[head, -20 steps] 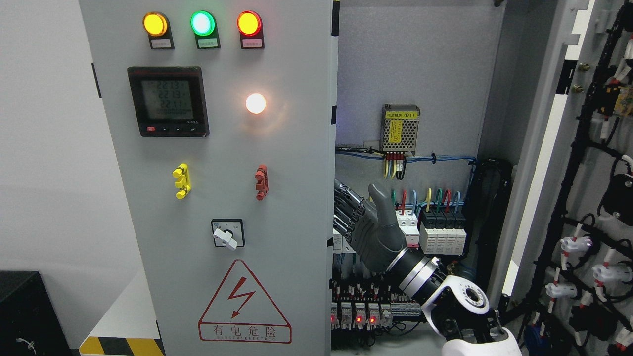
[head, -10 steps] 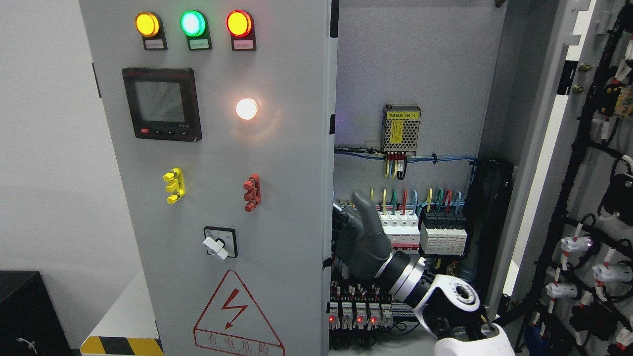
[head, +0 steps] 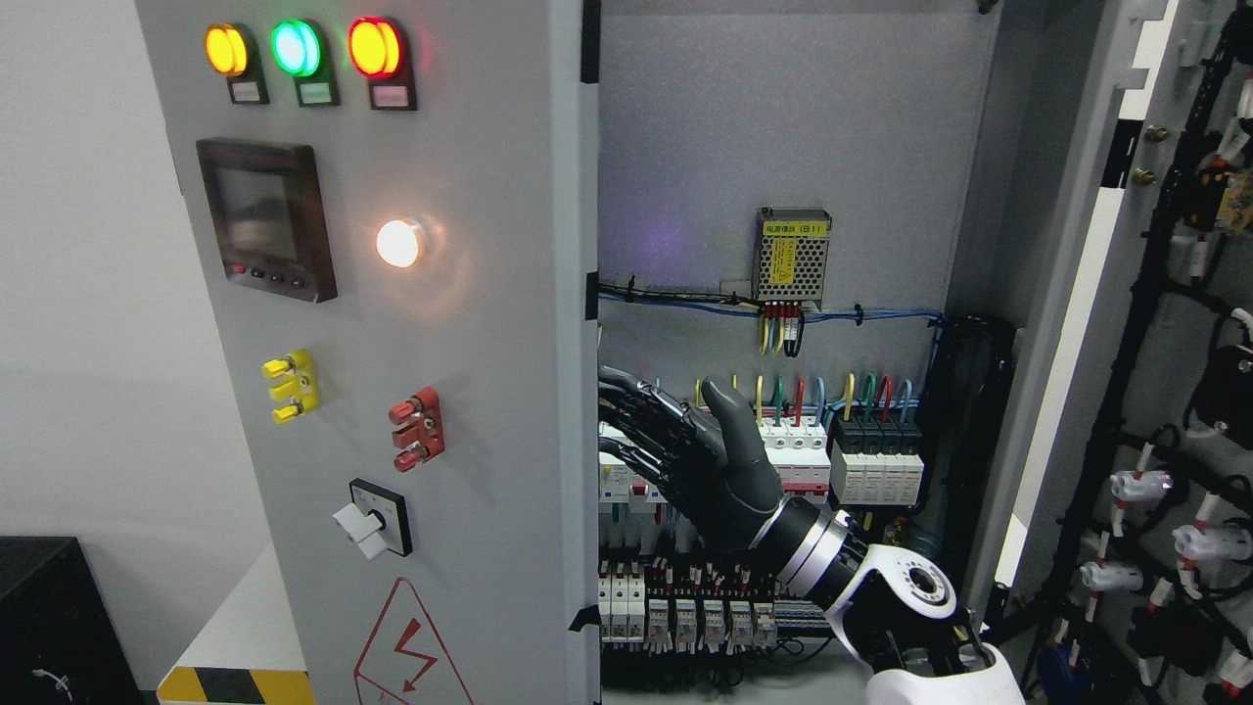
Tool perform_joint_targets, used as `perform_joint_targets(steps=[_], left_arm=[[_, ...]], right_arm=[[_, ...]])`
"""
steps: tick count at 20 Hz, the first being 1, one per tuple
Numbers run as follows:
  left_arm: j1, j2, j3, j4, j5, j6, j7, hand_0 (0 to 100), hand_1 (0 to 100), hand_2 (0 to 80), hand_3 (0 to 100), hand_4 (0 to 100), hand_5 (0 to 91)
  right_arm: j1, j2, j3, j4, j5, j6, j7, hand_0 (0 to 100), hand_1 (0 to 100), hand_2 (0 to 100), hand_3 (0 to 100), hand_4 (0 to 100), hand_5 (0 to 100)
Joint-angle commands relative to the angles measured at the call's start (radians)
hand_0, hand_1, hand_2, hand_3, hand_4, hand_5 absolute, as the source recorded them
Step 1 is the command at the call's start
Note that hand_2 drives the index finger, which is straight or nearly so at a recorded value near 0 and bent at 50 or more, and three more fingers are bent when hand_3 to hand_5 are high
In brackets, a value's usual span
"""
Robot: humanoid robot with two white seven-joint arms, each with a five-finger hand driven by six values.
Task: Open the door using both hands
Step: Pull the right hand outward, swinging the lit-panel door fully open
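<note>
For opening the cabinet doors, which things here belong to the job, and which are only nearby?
Belonging to the job:
- left door, partly swung open
- right door, wide open, wiring on its inner side
- right hand, fingers spread beside the left door's edge

Only nearby:
- indicator lamps
- digital meter
- rotary switch
- power supply
- circuit breakers
- black box, lower left
</note>
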Motion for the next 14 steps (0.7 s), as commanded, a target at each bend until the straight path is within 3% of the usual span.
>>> perform_joint_targets(steps=[1, 3, 8, 14], left_arm=[[-0.018, 0.000, 0.000, 0.000, 0.001, 0.000, 0.000, 0, 0, 0.0, 0, 0, 0.0], [-0.018, 0.000, 0.000, 0.000, -0.001, 0.000, 0.000, 0, 0, 0.0, 0, 0, 0.0], [-0.018, 0.000, 0.000, 0.000, 0.001, 0.000, 0.000, 0, 0, 0.0, 0, 0, 0.0], [-0.018, 0.000, 0.000, 0.000, 0.001, 0.002, 0.000, 0, 0, 0.0, 0, 0, 0.0]], right_arm=[[0.056, -0.003, 0.058, -0.101, -0.029, -0.004, 0.013, 0, 0, 0, 0, 0, 0], [0.089, -0.031, 0.122, -0.160, -0.056, -0.005, 0.013, 0, 0, 0, 0, 0, 0], [0.147, -0.060, 0.270, -0.247, -0.089, 0.001, 0.013, 0, 0, 0, 0, 0, 0], [0.205, -0.063, 0.393, -0.270, -0.090, 0.001, 0.015, 0, 0, 0, 0, 0, 0]])
